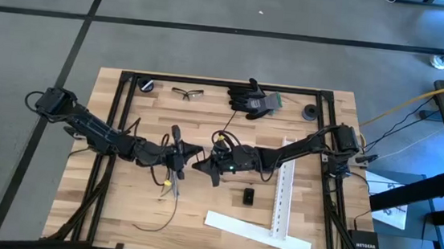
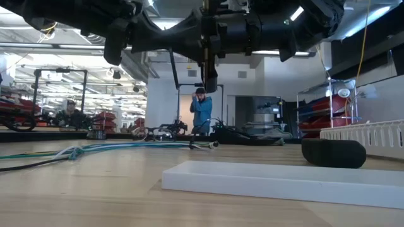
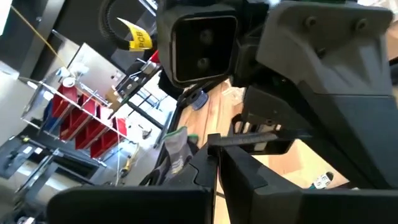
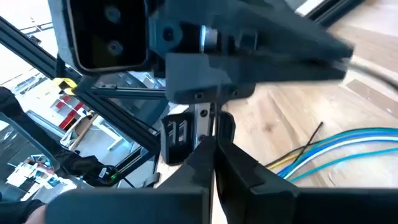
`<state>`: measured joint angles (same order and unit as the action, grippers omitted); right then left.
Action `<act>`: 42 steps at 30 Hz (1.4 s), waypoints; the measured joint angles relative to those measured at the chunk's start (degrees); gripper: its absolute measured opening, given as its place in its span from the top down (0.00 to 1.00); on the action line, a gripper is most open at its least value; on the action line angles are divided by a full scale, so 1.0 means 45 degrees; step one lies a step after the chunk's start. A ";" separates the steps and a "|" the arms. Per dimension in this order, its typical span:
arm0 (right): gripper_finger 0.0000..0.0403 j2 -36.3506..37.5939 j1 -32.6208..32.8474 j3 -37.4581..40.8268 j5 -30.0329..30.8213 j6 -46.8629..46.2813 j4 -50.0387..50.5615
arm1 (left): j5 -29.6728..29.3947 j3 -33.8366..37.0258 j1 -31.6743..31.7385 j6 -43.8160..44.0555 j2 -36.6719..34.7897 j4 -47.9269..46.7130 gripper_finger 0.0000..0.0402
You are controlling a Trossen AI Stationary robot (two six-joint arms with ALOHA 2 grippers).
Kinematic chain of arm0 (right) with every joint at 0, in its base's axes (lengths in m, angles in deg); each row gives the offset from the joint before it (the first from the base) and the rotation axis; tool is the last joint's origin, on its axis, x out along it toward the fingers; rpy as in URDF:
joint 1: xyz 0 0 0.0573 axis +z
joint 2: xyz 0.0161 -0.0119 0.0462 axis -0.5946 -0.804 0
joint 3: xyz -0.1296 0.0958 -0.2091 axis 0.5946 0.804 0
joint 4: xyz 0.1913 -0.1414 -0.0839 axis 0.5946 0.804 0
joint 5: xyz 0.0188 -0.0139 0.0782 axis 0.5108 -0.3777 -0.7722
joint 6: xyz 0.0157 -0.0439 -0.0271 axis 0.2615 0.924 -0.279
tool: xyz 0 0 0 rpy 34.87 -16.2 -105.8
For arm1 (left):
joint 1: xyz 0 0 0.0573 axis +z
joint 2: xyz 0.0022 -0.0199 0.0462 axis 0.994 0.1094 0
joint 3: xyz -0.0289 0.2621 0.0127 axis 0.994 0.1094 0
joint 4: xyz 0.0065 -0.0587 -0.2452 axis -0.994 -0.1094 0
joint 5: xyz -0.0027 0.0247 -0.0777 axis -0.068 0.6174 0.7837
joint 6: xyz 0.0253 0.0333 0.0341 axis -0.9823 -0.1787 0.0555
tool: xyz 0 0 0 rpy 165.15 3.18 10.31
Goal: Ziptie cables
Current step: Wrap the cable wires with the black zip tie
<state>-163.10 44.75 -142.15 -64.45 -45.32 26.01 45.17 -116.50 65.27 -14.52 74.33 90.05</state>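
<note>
Both grippers, left [image 1: 190, 152] and right [image 1: 200, 164], are closed and meet tip to tip above mid-table; from overhead I see two arms reaching inward and one cable bundle [image 1: 170, 186] lying under the left one. Low down, the cables [image 2: 120, 147] lie flat on the table [image 2: 95, 189]. My right wrist camera alone separates several blue cables [image 4: 348, 144], a yellow one and a black ziptie [image 4: 308, 140].

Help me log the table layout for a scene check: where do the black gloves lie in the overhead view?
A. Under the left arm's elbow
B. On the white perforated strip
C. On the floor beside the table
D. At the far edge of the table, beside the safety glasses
D: in the high view the black gloves lie on the table at its far edge, just right of the safety glasses.
</note>
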 joint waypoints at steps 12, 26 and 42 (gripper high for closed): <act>1.00 0.0000 0.0073 0.0000 0.0114 -0.0183 0.0114 | -0.0999 0.0000 0.0013 0.0038 -0.0010 -0.0015 1.00; 1.00 0.0000 0.0073 0.0000 0.0447 -0.1134 0.0331 | -0.0991 0.0000 -0.0012 -0.0170 -0.0010 0.0040 1.00; 1.00 0.0000 0.0073 0.0000 0.0107 -0.2567 0.0106 | -0.0991 0.0000 -0.0016 -0.0811 -0.0010 0.0029 1.00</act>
<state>-163.10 45.08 -142.15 -63.97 -56.87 26.49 40.71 -116.50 65.19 -18.17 74.28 90.18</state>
